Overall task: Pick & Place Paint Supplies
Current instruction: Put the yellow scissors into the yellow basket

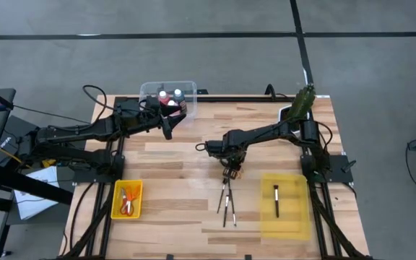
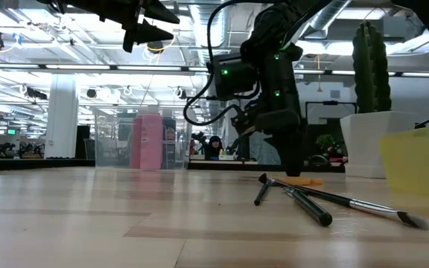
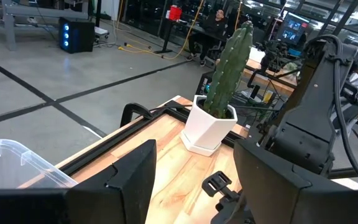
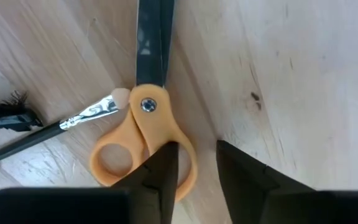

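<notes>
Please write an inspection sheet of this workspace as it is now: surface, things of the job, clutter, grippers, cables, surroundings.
Surface: wooden table.
Job's things: orange-handled scissors flat beside brushes; one brush in yellow tray; red-handled scissors in small yellow bin; bottles in clear box.
Clutter: cactus in white pot.
Grippers: right gripper down over scissors handle, fingers astride one loop; left gripper open, raised by clear box.
Cables: black cables along arms.
Surroundings: person seated behind.
</notes>
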`<state>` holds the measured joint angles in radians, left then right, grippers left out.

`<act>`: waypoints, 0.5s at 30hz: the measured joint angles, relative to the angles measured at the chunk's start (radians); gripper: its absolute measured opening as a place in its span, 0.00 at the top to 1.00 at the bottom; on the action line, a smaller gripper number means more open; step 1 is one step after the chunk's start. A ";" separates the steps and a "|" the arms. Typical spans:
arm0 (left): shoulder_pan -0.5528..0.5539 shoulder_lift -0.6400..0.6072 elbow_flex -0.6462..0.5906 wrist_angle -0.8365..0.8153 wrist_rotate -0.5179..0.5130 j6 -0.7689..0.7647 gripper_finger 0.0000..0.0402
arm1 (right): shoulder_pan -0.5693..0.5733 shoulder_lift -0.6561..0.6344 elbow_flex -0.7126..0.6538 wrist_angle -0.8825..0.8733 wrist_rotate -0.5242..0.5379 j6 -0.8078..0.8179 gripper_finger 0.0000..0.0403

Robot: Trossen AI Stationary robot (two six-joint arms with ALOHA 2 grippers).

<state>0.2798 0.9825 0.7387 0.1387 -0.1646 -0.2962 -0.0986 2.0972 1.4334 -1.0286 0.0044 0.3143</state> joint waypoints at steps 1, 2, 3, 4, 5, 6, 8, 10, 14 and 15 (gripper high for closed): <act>0.000 0.000 0.000 0.000 0.000 0.000 0.48 | 0.001 0.000 0.000 0.002 0.000 0.000 0.76; 0.000 0.000 0.000 0.000 0.000 0.000 0.48 | 0.004 0.000 0.000 0.004 0.000 0.000 0.78; 0.000 0.000 0.000 0.000 0.000 0.000 0.48 | 0.006 0.000 -0.001 0.007 0.000 0.000 0.81; 0.000 0.000 0.000 0.000 0.000 0.000 0.48 | 0.009 0.001 -0.001 0.009 -0.001 0.000 0.83; 0.000 0.000 0.000 0.000 0.000 0.000 0.48 | 0.011 0.001 -0.001 0.012 -0.005 0.000 0.86; 0.000 0.000 0.000 0.000 0.000 0.000 0.48 | 0.012 0.001 -0.001 0.014 -0.011 0.000 0.89; 0.000 0.000 0.000 0.000 0.000 0.000 0.48 | 0.013 0.001 -0.002 0.019 -0.018 0.000 0.96; 0.000 0.000 0.000 0.000 0.001 0.000 0.48 | 0.013 0.001 -0.002 0.022 -0.023 0.000 0.98; 0.000 0.000 0.000 0.000 0.001 0.000 0.48 | 0.013 0.001 -0.002 0.024 -0.024 0.000 0.99; 0.000 0.000 0.000 0.000 0.001 0.000 0.48 | 0.013 0.001 -0.003 0.026 -0.024 0.000 0.99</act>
<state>0.2798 0.9825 0.7387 0.1387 -0.1635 -0.2962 -0.0860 2.0983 1.4308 -1.0026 -0.0200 0.3145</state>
